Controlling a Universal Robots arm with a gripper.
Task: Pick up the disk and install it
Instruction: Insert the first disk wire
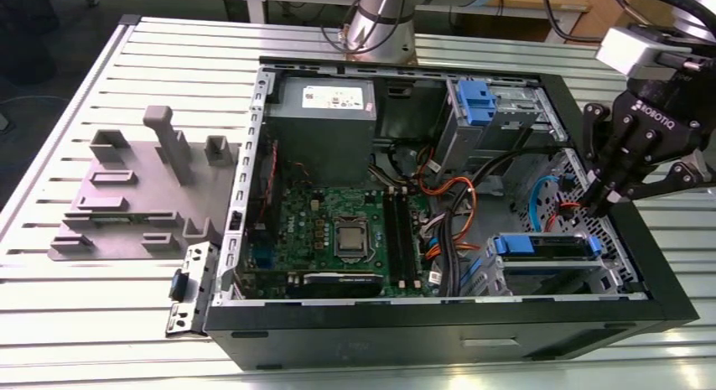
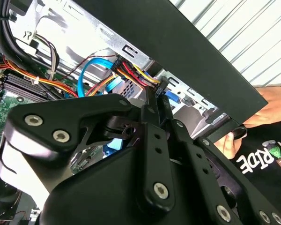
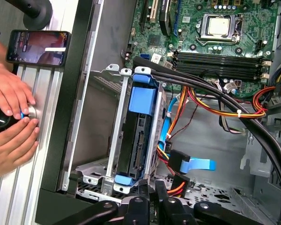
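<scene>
The disk (image 1: 542, 247), silver-grey in a bright blue bracket, sits in the drive cage at the near right corner of the open computer case (image 1: 448, 323). In the first wrist view the disk (image 3: 143, 101) stands on edge between the cage's metal rails, with loose cables beside it. My gripper (image 1: 593, 207) hangs over the case's right wall, just above and to the exterior view's right of the disk. Its black fingers (image 2: 155, 101) are closed on a black power connector. The gripper (image 3: 155, 186) tips sit close to the cage's end.
A grey power supply box (image 1: 324, 101) and a second blue-tabbed bay (image 1: 475, 101) fill the case's back. Orange, red and blue cables (image 3: 210, 108) cross beside the cage. A person's hands (image 3: 9, 126) and a phone (image 3: 37, 47) lie on the table beside the case. A grey fixture (image 1: 134, 189) stands at the exterior view's left.
</scene>
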